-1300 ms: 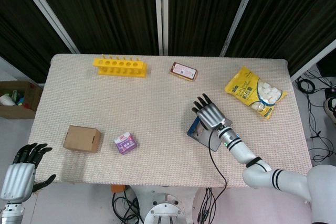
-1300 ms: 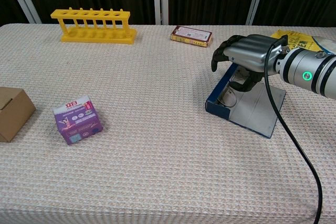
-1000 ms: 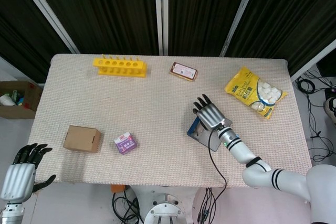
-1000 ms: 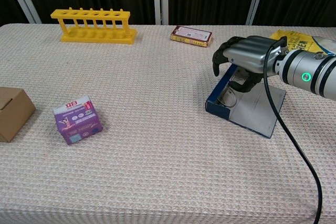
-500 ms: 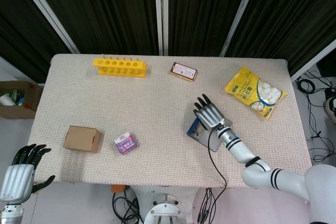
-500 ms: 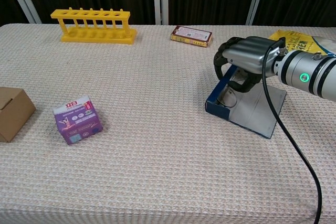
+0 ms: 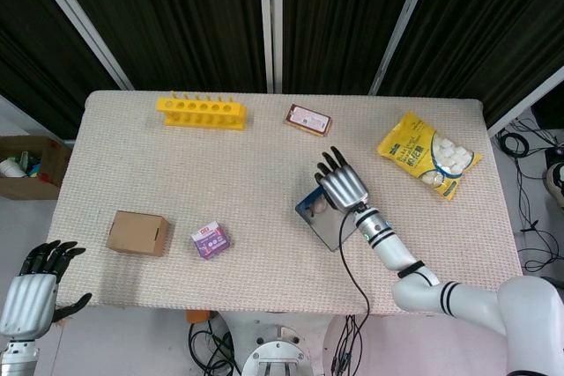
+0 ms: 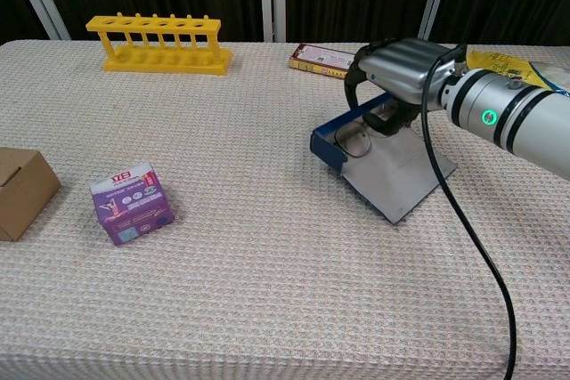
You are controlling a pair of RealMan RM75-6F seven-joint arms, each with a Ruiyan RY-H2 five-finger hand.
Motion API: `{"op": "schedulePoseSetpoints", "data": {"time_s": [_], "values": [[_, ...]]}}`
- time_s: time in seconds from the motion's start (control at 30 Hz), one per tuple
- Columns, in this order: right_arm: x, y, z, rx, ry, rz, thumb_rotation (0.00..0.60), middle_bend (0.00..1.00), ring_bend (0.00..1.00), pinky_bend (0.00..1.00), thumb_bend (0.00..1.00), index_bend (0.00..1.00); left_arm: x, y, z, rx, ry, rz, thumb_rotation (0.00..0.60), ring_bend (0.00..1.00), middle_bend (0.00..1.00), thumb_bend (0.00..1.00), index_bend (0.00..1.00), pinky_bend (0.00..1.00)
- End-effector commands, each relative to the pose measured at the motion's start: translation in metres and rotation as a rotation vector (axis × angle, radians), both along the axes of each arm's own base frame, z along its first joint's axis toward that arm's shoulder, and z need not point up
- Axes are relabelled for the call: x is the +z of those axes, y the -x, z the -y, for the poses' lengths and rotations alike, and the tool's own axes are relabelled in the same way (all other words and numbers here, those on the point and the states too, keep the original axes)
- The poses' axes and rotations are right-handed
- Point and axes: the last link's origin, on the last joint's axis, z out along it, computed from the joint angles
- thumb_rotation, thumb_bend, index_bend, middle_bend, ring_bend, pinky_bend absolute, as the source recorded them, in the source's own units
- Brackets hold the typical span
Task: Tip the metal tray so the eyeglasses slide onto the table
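The metal tray [image 8: 398,181] has a grey floor and a blue rim and sits right of the table's middle, also seen as tray [image 7: 322,223] from the head. My right hand [image 8: 397,72] grips its far edge, with fingers curled over the rim and the thumb inside. The tray looks tilted, with its blue side raised toward the left. The thin-framed eyeglasses [image 8: 354,142] lie inside against the blue rim. In the head view the right hand [image 7: 342,188] covers the tray's far part. My left hand [image 7: 32,293] hangs open below the table's front-left corner, holding nothing.
A yellow tube rack [image 8: 156,42] and a small red-brown box [image 8: 325,60] stand at the back. A yellow snack bag [image 7: 429,153] lies at the far right. A cardboard box [image 7: 138,233] and a purple box [image 8: 132,202] sit front left. A black cable [image 8: 463,220] trails from the right wrist.
My right hand has shifted left and toward the back with the tray, which has turned and slid left across the table. The eyeglasses stay against the blue rim. The left hand is still.
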Motion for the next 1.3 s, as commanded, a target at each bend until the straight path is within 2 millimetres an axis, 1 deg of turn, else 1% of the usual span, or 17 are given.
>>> {"op": "schedulePoseSetpoints", "data": {"time_s": [0.03, 0.23, 0.53, 0.67, 0.8, 0.83, 0.9, 0.93, 0.97, 1.0, 1.03, 1.1, 1.13, 1.2, 1.23, 1.3], "values": [[-0.010, -0.014, 0.006, 0.035, 0.079, 0.011, 0.600, 0.27, 0.07, 0.00, 0.45, 0.54, 0.000, 0.002, -0.001, 0.003, 0.004, 0.001, 0.600, 0.12, 0.20, 0.10, 0.26, 0.14], [-0.027, -0.030, 0.007, 0.071, 0.234, 0.056, 0.600, 0.30, 0.09, 0.00, 0.45, 0.58, -0.002, 0.005, -0.001, 0.014, 0.010, 0.005, 0.600, 0.12, 0.20, 0.10, 0.26, 0.14], [-0.041, -0.042, 0.007, 0.086, 0.366, 0.114, 0.600, 0.32, 0.10, 0.00, 0.44, 0.59, -0.003, 0.007, -0.003, 0.014, 0.015, 0.008, 0.600, 0.12, 0.20, 0.10, 0.26, 0.14], [-0.046, -0.045, 0.007, 0.079, 0.390, 0.117, 0.600, 0.32, 0.10, 0.00, 0.44, 0.59, -0.004, 0.008, -0.004, 0.019, 0.018, 0.009, 0.600, 0.12, 0.20, 0.10, 0.26, 0.14], [-0.052, -0.045, 0.013, 0.029, 0.367, 0.101, 0.600, 0.32, 0.10, 0.00, 0.43, 0.59, -0.004, 0.009, -0.003, 0.024, 0.020, 0.010, 0.600, 0.12, 0.20, 0.10, 0.26, 0.14], [-0.053, -0.045, 0.015, 0.012, 0.357, 0.096, 0.600, 0.32, 0.10, 0.00, 0.43, 0.58, -0.004, 0.009, -0.003, 0.024, 0.021, 0.010, 0.600, 0.12, 0.20, 0.10, 0.26, 0.14], [-0.056, -0.046, 0.020, -0.019, 0.318, 0.079, 0.600, 0.29, 0.09, 0.00, 0.42, 0.52, -0.004, 0.009, -0.003, 0.025, 0.022, 0.010, 0.600, 0.12, 0.20, 0.10, 0.26, 0.14], [-0.056, -0.046, 0.022, -0.034, 0.299, 0.074, 0.600, 0.27, 0.07, 0.00, 0.40, 0.44, -0.004, 0.009, -0.002, 0.025, 0.021, 0.010, 0.600, 0.12, 0.20, 0.10, 0.26, 0.14], [-0.054, -0.045, 0.026, -0.062, 0.277, 0.061, 0.600, 0.23, 0.04, 0.00, 0.38, 0.34, -0.004, 0.009, -0.002, 0.026, 0.019, 0.010, 0.600, 0.12, 0.20, 0.09, 0.26, 0.14], [-0.051, -0.046, 0.029, -0.071, 0.258, 0.053, 0.600, 0.20, 0.02, 0.00, 0.36, 0.27, -0.004, 0.009, -0.002, 0.027, 0.018, 0.010, 0.600, 0.12, 0.20, 0.09, 0.26, 0.14], [-0.046, -0.046, 0.031, -0.085, 0.245, 0.049, 0.600, 0.17, 0.00, 0.00, 0.34, 0.17, -0.003, 0.009, -0.001, 0.028, 0.016, 0.010, 0.600, 0.12, 0.20, 0.10, 0.26, 0.14], [-0.035, -0.047, 0.031, -0.084, 0.224, 0.060, 0.600, 0.14, 0.00, 0.00, 0.32, 0.08, -0.003, 0.010, -0.001, 0.028, 0.016, 0.010, 0.600, 0.12, 0.20, 0.10, 0.26, 0.14], [-0.028, -0.047, 0.030, -0.079, 0.213, 0.073, 0.600, 0.14, 0.00, 0.00, 0.31, 0.06, -0.003, 0.010, -0.001, 0.028, 0.014, 0.009, 0.600, 0.12, 0.20, 0.10, 0.26, 0.14], [-0.015, -0.045, 0.024, -0.051, 0.174, 0.100, 0.600, 0.14, 0.00, 0.00, 0.31, 0.06, -0.003, 0.010, -0.001, 0.026, 0.012, 0.006, 0.600, 0.12, 0.20, 0.10, 0.26, 0.14], [-0.010, -0.042, 0.020, -0.038, 0.145, 0.113, 0.600, 0.15, 0.00, 0.00, 0.31, 0.09, -0.003, 0.009, -0.001, 0.026, 0.013, 0.008, 0.600, 0.12, 0.20, 0.10, 0.26, 0.14], [-0.001, -0.033, 0.009, -0.007, 0.076, 0.124, 0.600, 0.17, 0.00, 0.00, 0.31, 0.20, -0.003, 0.009, -0.001, 0.023, 0.015, 0.010, 0.600, 0.12, 0.20, 0.10, 0.26, 0.14]]}}
